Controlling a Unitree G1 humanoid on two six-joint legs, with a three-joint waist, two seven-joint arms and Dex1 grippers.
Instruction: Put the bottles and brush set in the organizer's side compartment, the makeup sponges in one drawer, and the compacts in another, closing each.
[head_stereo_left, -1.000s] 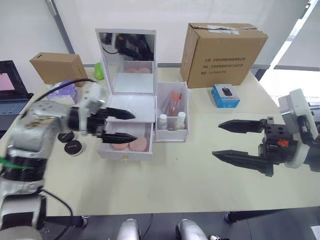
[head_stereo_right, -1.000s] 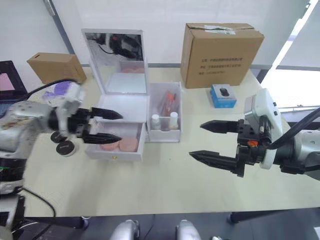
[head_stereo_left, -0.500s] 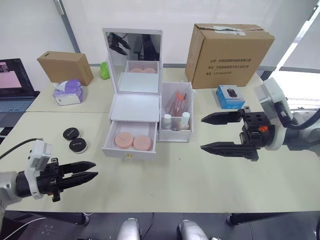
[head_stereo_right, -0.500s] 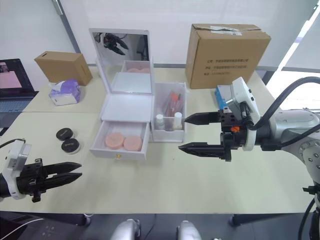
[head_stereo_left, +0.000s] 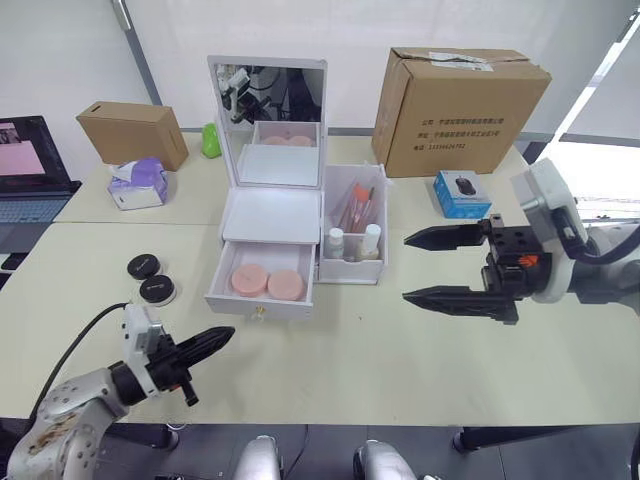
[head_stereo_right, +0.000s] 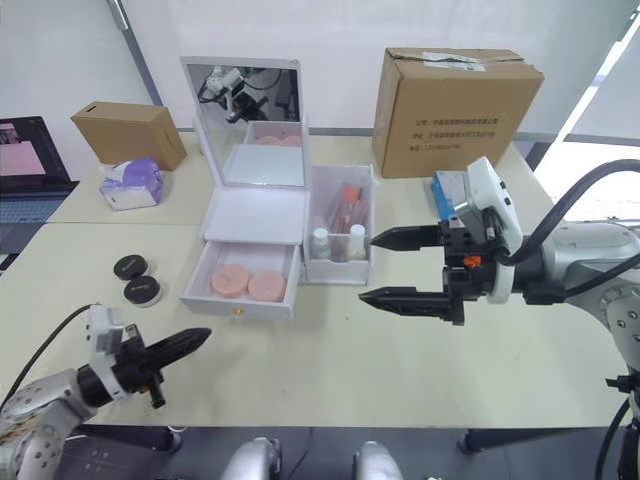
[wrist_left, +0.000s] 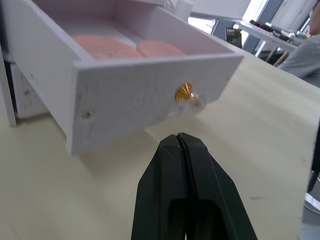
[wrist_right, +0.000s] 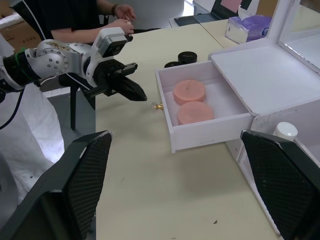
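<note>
Both arms are silver-grey metal with white housings at the wrists. The left hand (head_stereo_left: 205, 343) has two glossy black fingers tapering to points, and a black cable loops back along that arm. The right hand (head_stereo_right: 395, 268) has the same long black spikes on a black block with a small orange-red bit, maybe a button.

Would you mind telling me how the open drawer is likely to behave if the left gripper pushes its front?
The drawer looks light, holding two sponges, so it probably slides easily. The organizer might shift instead. The shut left gripper could slip off the small knob.
</note>
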